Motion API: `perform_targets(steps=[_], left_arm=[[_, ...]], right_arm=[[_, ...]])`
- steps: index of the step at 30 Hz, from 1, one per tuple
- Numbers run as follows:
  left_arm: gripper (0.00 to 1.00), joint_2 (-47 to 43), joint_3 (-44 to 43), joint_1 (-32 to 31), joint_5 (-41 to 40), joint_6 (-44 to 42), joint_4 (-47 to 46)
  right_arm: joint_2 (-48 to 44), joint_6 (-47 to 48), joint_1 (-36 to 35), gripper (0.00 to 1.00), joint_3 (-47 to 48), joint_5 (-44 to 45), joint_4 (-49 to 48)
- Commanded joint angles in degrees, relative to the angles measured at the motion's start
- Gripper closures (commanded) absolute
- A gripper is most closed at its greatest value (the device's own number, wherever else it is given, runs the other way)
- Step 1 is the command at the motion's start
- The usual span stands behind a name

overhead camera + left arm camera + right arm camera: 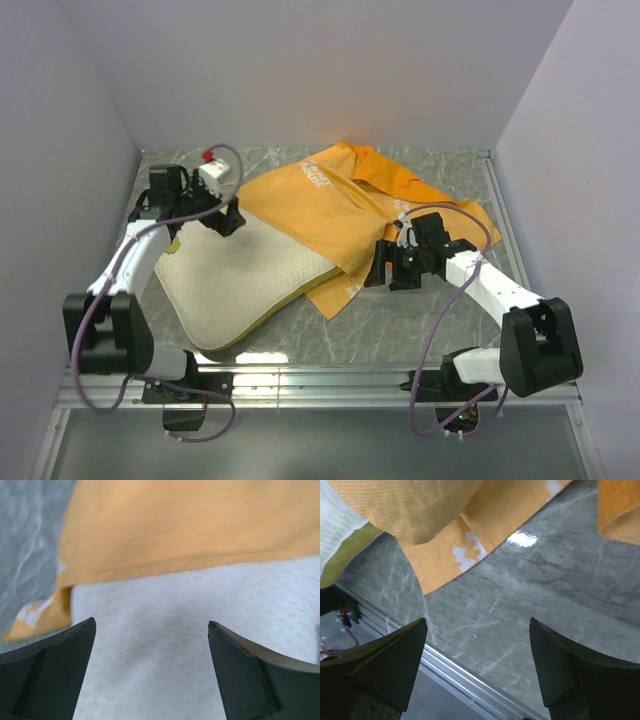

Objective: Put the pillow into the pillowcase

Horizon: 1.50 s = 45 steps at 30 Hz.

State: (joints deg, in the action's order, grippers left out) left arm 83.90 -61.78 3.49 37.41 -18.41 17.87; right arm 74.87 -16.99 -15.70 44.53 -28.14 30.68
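Left gripper (228, 218) is spread wide, nothing between the fingers (50, 670), and it hovers just over the far corner of the pillow (235, 290). In its wrist view the dimpled white cover fills the space under and between the fingers. The orange hem of the pillowcase (330, 205) lies just ahead of the tips, on top of the pillow. The fabric is not gripped.

Right gripper (385, 268) is also spread and empty, hanging above the bare marble table (560, 580) (no contact visible). Ahead and to its left a pillowcase corner lies on the table. Further left the pillow's yellowish edge shows under the fabric. Another orange flap sits ahead-right. A metal rail (470, 685) runs below the fingertips.

Writing: white print on the pillowcase to the right of the left gripper, and white fragments on the corner ahead of the right gripper. Both are too small or cut off to read.

The pillow's near half is uncovered and its far end is under the pillowcase. Cannot tell whether it is inside the opening or only beneath.
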Motion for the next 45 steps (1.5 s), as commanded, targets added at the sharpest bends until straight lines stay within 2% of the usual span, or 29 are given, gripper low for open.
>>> perform_targets(steps=[1,3,5,9,12,15,17,18,19,21,23,25,27,29,30,31,32,33,38,41,45], left_arm=[[0.01,-6.4,2.3,-9.9,-4.3,-15.2,11.7],[0.01,-9.7,6.7,-17.2,-7.9,-15.1,11.1],[0.01,-12.6,11.7,-21.6,-11.6,-13.9,8.9],[0.01,-13.2,17.0,-34.6,-19.7,-11.7,5.0],[0.01,-10.6,18.5,-40.7,-24.2,-11.0,3.8],[0.01,-8.3,19.8,-43.2,-25.6,-9.9,1.6],[0.01,-5.2,19.0,-43.3,-25.4,-7.8,1.0],[0.06,-3.9,18.4,-43.2,-24.9,-6.6,1.3],[0.25,-2.1,17.2,-43.1,-24.3,-5.4,1.6],[0.44,-1.6,16.3,-42.3,-21.0,-4.1,1.3],[0.51,-2.0,15.4,-42.2,-18.8,-3.4,1.3],[0.53,-2.0,14.1,-42.2,-17.4,-2.2,1.6],[0.62,-1.7,13.1,-41.8,-16.1,-2.2,2.1],[0.75,-1.7,12.4,-41.1,-15.3,-1.6,2.2],[0.83,-1.6,12.1,-40.7,-14.5,-1.6,2.5],[0.99,-1.4,11.8,-40.2,-14.1,-0.9,2.6],[1.00,-1.2,11.5,-39.2,-13.5,-0.5,2.5],[1.00,-1.0,11.2,-38.5,-12.6,0.0,2.7],[1.00,0.8,7.2,-32.7,-5.4,7.4,1.4],[1.00,0.7,4.7,-29.2,-3.0,13.1,-1.2],[1.00,-0.9,3.0,-27.9,-3.0,18.0,-4.3]], right_arm=[[0.2,-5.9,0.5,0.10,-1.5,-4.3,-14.2],[3.9,-7.2,0.4,0.10,-1.7,-5.3,-16.3],[5.9,-7.6,0.5,0.11,-1.6,-6.0,-18.0],[8.9,-8.7,0.6,0.11,-3.1,-6.5,-21.3],[8.7,-9.6,0.6,0.11,-5.7,-6.3,-24.0],[10.2,-10.1,0.5,0.12,-6.9,-6.2,-25.7],[12.4,-10.3,0.5,0.15,-6.4,-6.0,-26.0],[13.6,-10.1,0.5,0.19,-6.0,-5.4,-25.4],[14.8,-9.7,0.2,0.19,-5.3,-5.2,-24.8],[18.2,-9.6,0.4,0.21,-3.7,-4.0,-23.5],[21.5,-10.2,0.1,0.21,-2.4,-4.5,-22.9],[23.5,-10.5,-0.5,0.22,-1.3,-4.2,-22.2],[26.6,-10.3,-1.7,0.25,0.1,-4.2,-21.8],[29.1,-9.6,-1.7,0.34,1.9,-5.0,-20.7],[29.4,-8.9,-1.3,0.52,2.5,-5.9,-20.3],[29.2,-7.8,-0.9,0.62,2.9,-7.4,-20.0],[28.7,-7.7,-0.6,0.73,3.0,-8.4,-19.8],[28.1,-7.4,-0.5,0.99,3.1,-9.6,-19.7],[19.4,-7.9,-1.2,1.00,3.1,-17.5,-20.7],[15.1,-6.7,-4.8,1.00,4.0,-19.1,-19.4],[11.5,-4.5,-9.9,1.00,5.5,-18.8,-16.7]])
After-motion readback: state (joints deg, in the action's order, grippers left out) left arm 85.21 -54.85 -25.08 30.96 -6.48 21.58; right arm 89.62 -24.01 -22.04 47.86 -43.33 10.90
